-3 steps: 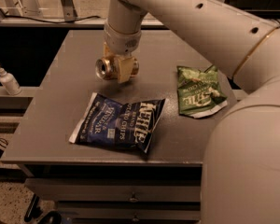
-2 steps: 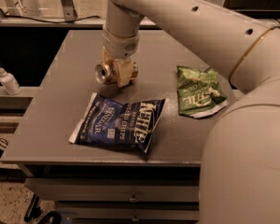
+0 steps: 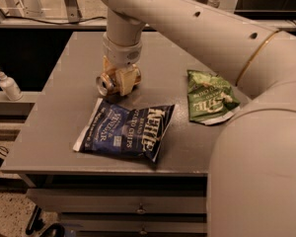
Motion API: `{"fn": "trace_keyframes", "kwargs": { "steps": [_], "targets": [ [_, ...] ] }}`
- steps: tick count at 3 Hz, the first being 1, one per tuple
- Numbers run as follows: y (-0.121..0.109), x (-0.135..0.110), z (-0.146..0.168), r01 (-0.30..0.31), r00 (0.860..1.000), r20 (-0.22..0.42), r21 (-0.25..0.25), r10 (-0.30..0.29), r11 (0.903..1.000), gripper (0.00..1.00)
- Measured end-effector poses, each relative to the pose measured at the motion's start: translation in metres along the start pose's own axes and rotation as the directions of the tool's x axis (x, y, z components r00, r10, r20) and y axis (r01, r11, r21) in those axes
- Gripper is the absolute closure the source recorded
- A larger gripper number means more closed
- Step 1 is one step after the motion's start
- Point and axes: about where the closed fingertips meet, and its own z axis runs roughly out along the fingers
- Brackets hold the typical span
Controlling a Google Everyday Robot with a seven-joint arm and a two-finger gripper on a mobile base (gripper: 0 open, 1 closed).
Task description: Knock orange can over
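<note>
1. While the robot's pale arm (image 3: 197,28) reached down from the upper right, its hand (image 3: 122,79) sat low over the middle of the grey desk (image 3: 64,98), close to the surface.
2. The orange can (image 3: 106,84) was tipped well off upright, with its silver end turned toward the lower left of the view.
3. The can lay between the hand's fingers, sticking out on both sides as seen, and the middle of its body was hidden behind the hand's cream-coloured parts.
4. Whether the hand was apart, together or clamped on the can could not be told.
5. A blue chip bag (image 3: 128,132) lay flat just in front of the can and the hand, near the desk's front edge.
6. A green chip bag (image 3: 209,98) lay further right on the desk, well apart from the can, next to the robot's body.
7. A small white bottle (image 3: 9,84) stood on a lower ledge off the desk's left side.
</note>
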Motion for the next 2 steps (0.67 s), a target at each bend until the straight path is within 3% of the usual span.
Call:
{"fn": "trace_keyframes", "kwargs": {
  "steps": [1, 2],
  "targets": [
    [0.0014, -0.003, 0.0045, 0.012, 1.0, 0.001, -0.01, -0.012, 0.9999, 0.11],
    [0.0004, -0.0004, 0.0038, 0.028, 1.0, -0.013, -0.012, -0.028, 0.9995, 0.0]
  ]
}}
